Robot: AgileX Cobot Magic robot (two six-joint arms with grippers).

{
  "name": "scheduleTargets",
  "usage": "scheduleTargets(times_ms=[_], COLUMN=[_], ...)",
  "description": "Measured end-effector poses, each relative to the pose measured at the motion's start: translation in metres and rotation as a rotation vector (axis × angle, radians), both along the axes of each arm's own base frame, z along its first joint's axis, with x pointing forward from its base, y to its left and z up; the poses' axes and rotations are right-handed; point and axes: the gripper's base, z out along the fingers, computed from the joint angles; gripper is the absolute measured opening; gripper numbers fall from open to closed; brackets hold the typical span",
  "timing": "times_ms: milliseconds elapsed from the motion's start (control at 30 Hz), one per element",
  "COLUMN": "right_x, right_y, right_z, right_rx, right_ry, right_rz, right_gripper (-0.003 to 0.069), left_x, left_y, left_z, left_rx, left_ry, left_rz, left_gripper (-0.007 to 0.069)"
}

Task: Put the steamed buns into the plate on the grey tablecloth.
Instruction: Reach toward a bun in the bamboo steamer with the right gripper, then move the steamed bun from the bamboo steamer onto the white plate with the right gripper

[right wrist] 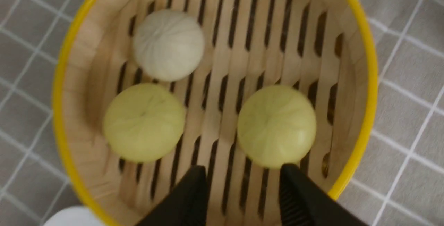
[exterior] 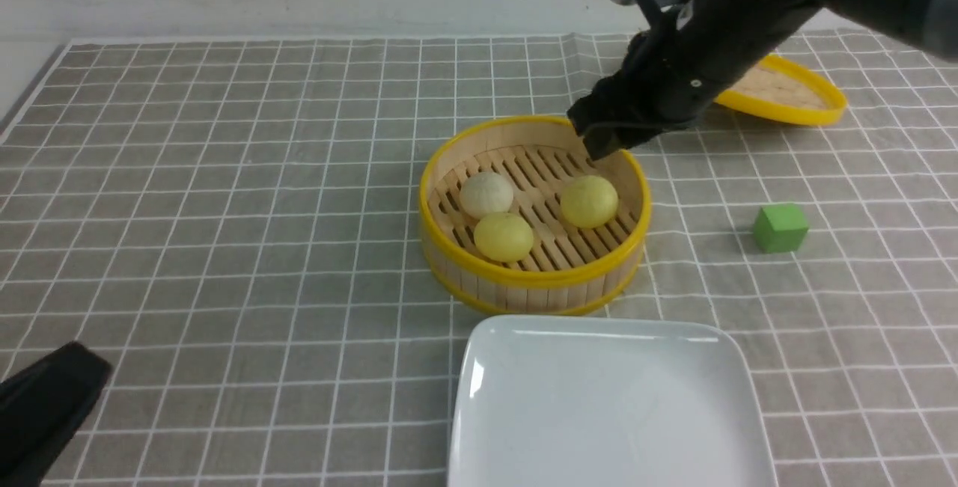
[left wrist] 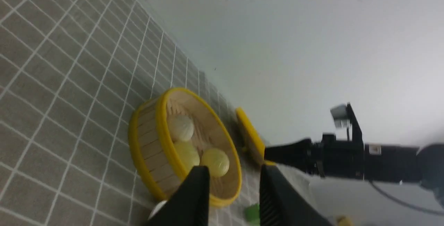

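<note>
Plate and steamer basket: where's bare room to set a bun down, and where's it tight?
The white plate is entirely bare. The grey tablecloth is free left of the steamer basket and between it and the green cube. Crowded: inside the basket, three steamed buns sit close, with the open right gripper hovering at its far rim.

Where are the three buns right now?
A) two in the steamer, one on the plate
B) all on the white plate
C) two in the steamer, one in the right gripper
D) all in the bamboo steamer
D: the off-white bun and both yellow buns sit on the slats of the steamer basket; the plate holds nothing, and the right gripper hangs open and empty above the basket.
</note>
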Motion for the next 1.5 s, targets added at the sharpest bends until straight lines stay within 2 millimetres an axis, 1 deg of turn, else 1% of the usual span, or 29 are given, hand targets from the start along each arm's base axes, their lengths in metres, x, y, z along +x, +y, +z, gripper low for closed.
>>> scheduleTargets(times_ms=[33,67,100,133,167,200,267,333,400,433,500,567,633,667,700,733,800,833,867,933,1033,1067,1100,1133,1200,1267,1333,1400,1500], right_x=[0.007,0.014,0.015,0.024,0.026,0.029,0.04,0.045,0.047,0.048,0.05,0.05,0.049,0.049,0.047,0.045,0.038,0.03,0.023,0.003,-0.044,-0.047,-0.063,-0.086,-0.102,-0.118,-0.127,-0.132,-0.135], right_y=[0.003,0.006,0.006,0.009,0.009,0.01,0.012,0.012,0.012,0.012,0.013,0.013,0.013,0.012,0.012,0.01,0.008,0.004,0.0,-0.008,-0.027,-0.029,-0.034,-0.041,-0.042,-0.043,-0.042,-0.04,-0.04], right_z=[-0.01,-0.019,-0.021,-0.037,-0.038,-0.046,-0.069,-0.082,-0.091,-0.092,-0.095,-0.095,-0.094,-0.092,-0.087,-0.08,-0.063,-0.041,-0.026,0.014,0.074,0.076,0.089,0.106,0.101,0.087,0.056,0.019,-0.033], right_rx=[-0.015,-0.03,-0.03,-0.047,-0.047,-0.055,-0.071,-0.084,-0.089,-0.09,-0.091,-0.092,-0.094,-0.094,-0.094,-0.094,-0.093,-0.089,-0.089,-0.073,-0.064,-0.065,-0.051,-0.01,0.026,0.056,0.078,0.099,0.117], right_ry=[-0.003,-0.011,-0.011,-0.013,-0.018,-0.025,-0.035,-0.029,-0.021,-0.021,-0.02,-0.021,-0.019,-0.018,-0.02,-0.021,-0.02,-0.028,-0.028,-0.04,0.01,0.013,0.031,0.043,0.105,0.182,0.268,0.333,0.365], right_rz=[-0.003,-0.005,-0.006,-0.009,-0.01,-0.015,-0.039,-0.06,-0.076,-0.077,-0.083,-0.083,-0.083,-0.082,-0.082,-0.082,-0.082,-0.081,-0.081,-0.081,-0.074,-0.073,-0.073,-0.065,-0.051,-0.027,-0.008,-0.014,-0.033], right_gripper=[0.0358,0.0382,0.0382,0.0398,0.0399,0.0402,0.0402,0.0398,0.0386,0.0384,0.0337,0.0266,0.0156,0.0085,0.0042,0.002,0.0015,0.0015,0.0015,0.0015,0.0015,0.0015,0.0015,0.0015,0.0018,0.0019,0.0022,0.0024,0.0037], left_x=[0.007,0.014,0.015,0.026,0.027,0.032,0.048,0.056,0.064,0.064,0.07,0.072,0.073,0.073,0.073,0.073,0.073,0.074,0.074,0.075,0.078,0.078,0.079,0.081,0.082,0.083,0.083,0.083,0.083], left_y=[-0.003,-0.006,-0.006,-0.01,-0.01,-0.012,-0.016,-0.016,-0.016,-0.016,-0.015,-0.015,-0.014,-0.014,-0.014,-0.014,-0.014,-0.014,-0.013,-0.013,-0.01,-0.01,-0.009,-0.007,-0.006,-0.005,-0.004,-0.003,-0.002], left_z=[0.007,0.009,0.012,0.013,0.015,0.014,0.014,0.012,0.011,0.011,0.009,0.009,0.01,0.01,0.01,0.01,0.01,0.01,0.011,0.011,0.011,0.011,0.011,0.012,0.012,0.012,0.011,0.011,0.01], left_rx=[0.045,0.081,0.093,0.144,0.155,0.172,0.244,0.282,0.317,0.32,0.335,0.342,0.347,0.348,0.349,0.349,0.351,0.353,0.355,0.36,0.384,0.388,0.395,0.411,0.427,0.443,0.459,0.471,0.479], left_ry=[0.06,0.136,0.14,0.261,0.268,0.327,0.494,0.579,0.634,0.632,0.667,0.67,0.664,0.658,0.658,0.656,0.653,0.651,0.647,0.637,0.614,0.613,0.604,0.593,0.583,0.58,0.582,0.584,0.585], left_rz=[-0.042,-0.086,-0.094,-0.167,-0.175,-0.208,-0.32,-0.376,-0.416,-0.415,-0.427,-0.425,-0.42,-0.416,-0.416,-0.414,-0.41,-0.407,-0.403,-0.391,-0.362,-0.359,-0.348,-0.331,-0.316,-0.307,-0.301,-0.298,-0.296], left_gripper=[0.024,0.024,0.024,0.024,0.024,0.024,0.024,0.024,0.024,0.024,0.024,0.024,0.024,0.024,0.024,0.024,0.0241,0.0241,0.0241,0.0241,0.0241,0.0241,0.0241,0.0241,0.0241,0.0241,0.0241,0.0241,0.0241])
